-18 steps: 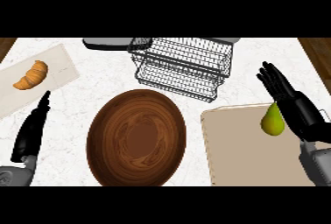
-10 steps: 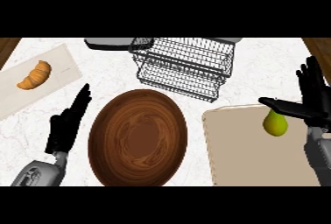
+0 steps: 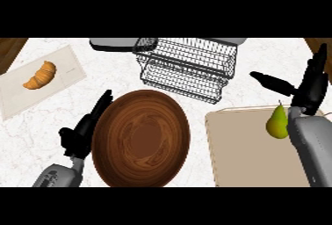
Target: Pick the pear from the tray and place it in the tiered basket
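A yellow-green pear (image 3: 277, 123) stands upright on the beige tray (image 3: 246, 149) near its far right corner. My right hand (image 3: 310, 88) hovers just beyond and right of the pear, fingers straight and spread, thumb pointing left; it does not touch the fruit. The black wire tiered basket (image 3: 185, 66) sits at the back centre of the counter. My left hand (image 3: 83, 132) rests open at the left rim of the brown plate, fingers pointing up.
A large brown wooden plate (image 3: 141, 138) lies in the middle between the hands. A croissant (image 3: 40, 75) sits on a pale board (image 3: 58, 83) at the far left. A grey object (image 3: 113, 44) lies behind the basket.
My right hand has moved forward, away from over the pear, with its forearm rising into view. My left hand moved right and forward toward the plate's rim.
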{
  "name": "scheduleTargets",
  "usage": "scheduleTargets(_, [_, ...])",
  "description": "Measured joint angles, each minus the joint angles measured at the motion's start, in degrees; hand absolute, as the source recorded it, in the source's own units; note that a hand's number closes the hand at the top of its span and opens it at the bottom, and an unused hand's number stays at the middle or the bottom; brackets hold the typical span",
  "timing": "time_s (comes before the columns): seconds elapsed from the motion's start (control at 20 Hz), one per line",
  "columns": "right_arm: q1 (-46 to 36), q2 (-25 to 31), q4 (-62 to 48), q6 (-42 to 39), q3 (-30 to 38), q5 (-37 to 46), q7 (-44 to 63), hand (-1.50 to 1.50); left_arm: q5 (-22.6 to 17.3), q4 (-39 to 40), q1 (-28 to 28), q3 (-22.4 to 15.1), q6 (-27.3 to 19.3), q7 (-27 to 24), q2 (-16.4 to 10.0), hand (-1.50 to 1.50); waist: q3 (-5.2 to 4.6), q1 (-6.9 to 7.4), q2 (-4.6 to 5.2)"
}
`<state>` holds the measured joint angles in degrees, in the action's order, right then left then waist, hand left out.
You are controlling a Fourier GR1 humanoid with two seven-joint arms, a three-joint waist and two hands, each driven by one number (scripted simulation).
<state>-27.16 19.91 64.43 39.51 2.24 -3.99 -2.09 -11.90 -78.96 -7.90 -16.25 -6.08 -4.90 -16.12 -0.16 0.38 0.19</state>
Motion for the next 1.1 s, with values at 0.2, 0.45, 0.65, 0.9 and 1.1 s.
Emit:
scheduleTargets(0.2, [-0.4,7.5,-0.9,-1.3,-6.3,7.9,12.9,-1.5,-0.4,0.7,0.1,0.6,0.7,-0.4,-0.2,0.0,-0.28,-0.83,-0.54])
scheduleTargets(0.45, [-0.7,15.7,-3.4,-12.3,-15.2,14.7,28.5,-1.5,-0.3,0.9,0.8,0.4,1.2,-0.8,-0.3,0.0,-0.65,-0.85,-0.93])
scheduleTargets(0.65, [-3.7,20.2,-1.7,-24.8,-21.1,17.0,41.4,-1.5,-0.5,1.0,0.8,0.6,1.7,-1.0,-0.3,0.0,-0.64,-0.74,-1.13])
scheduleTargets(0.9, [-8.8,21.1,6.8,-37.5,-25.6,16.1,58.8,-1.5,-0.7,1.6,0.5,1.2,1.9,-0.9,-0.2,0.0,-0.34,-1.14,-1.13])
scheduleTargets(1.1, [-11.1,21.1,12.6,-42.1,-26.0,14.8,66.0,-1.5,-0.5,1.7,0.9,1.4,2.4,-1.6,0.1,0.0,-0.12,-0.95,-0.84])
